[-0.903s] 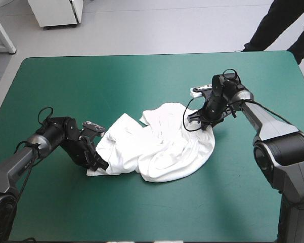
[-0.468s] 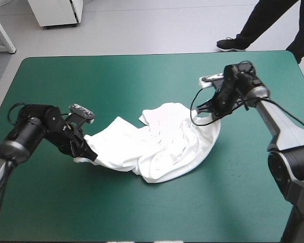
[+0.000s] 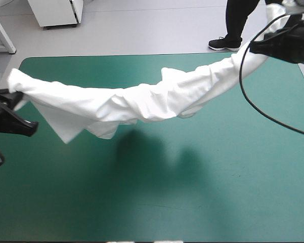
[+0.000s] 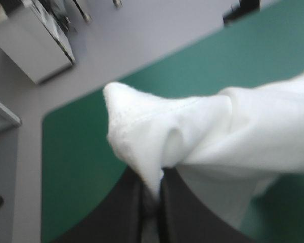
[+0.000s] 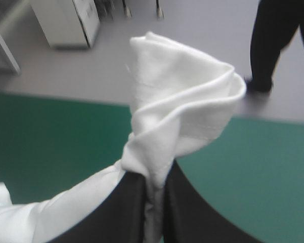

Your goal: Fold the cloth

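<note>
T-shirt (image 3: 141, 98) lifted clear of surface (image 3: 202, 192), strung as sagging bunched band from 9 o'clock to 1 o'clock. Left hand (image 4: 152, 188) pinched tight on one end, right hand (image 5: 154, 178) pinched on other. No fold made yet; judging spread-flat step pending, all folds left

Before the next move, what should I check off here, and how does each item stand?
1. Left gripper shut on the T-shirt: ok.
2. Right gripper shut on the T-shirt: ok.
3. T-shirt lifted off the table: ok.
4. T-shirt spread flat between the grippers: not ok, bunched into a sagging band.
5. Gripped points are matching corners: cannot tell.
</note>
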Controlling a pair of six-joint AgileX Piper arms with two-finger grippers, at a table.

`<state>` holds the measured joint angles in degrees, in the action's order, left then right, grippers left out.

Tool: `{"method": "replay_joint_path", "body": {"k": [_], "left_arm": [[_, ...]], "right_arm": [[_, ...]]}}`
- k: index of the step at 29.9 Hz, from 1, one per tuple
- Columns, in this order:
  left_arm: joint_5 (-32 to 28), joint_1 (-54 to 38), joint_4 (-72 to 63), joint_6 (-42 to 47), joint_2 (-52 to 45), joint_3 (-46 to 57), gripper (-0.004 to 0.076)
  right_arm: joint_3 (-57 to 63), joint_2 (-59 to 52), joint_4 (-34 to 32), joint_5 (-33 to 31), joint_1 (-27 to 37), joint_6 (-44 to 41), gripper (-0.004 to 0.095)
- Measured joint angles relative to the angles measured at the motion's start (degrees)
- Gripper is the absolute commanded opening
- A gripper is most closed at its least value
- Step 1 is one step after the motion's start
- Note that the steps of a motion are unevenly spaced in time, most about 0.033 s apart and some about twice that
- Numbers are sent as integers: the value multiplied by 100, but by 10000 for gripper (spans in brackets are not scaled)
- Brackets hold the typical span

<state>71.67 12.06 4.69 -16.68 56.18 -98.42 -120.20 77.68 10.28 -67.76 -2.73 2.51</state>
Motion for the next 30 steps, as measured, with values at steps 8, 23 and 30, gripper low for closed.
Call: {"method": "replay_joint_path", "body": {"k": [8, 23, 30], "left_arm": [[37, 0, -310, 160, -105, -1473, -22], [55, 0, -1336, 913, -705, -1330, -22], [55, 0, -1161, 1206, -415, 595, -22]], "right_arm": [[-635, -1412, 356, 326, 6, 62, -13], [-219, -2159, 443, -35, 6, 39, -13], [1046, -1256, 362, -163, 6, 61, -13]]}}
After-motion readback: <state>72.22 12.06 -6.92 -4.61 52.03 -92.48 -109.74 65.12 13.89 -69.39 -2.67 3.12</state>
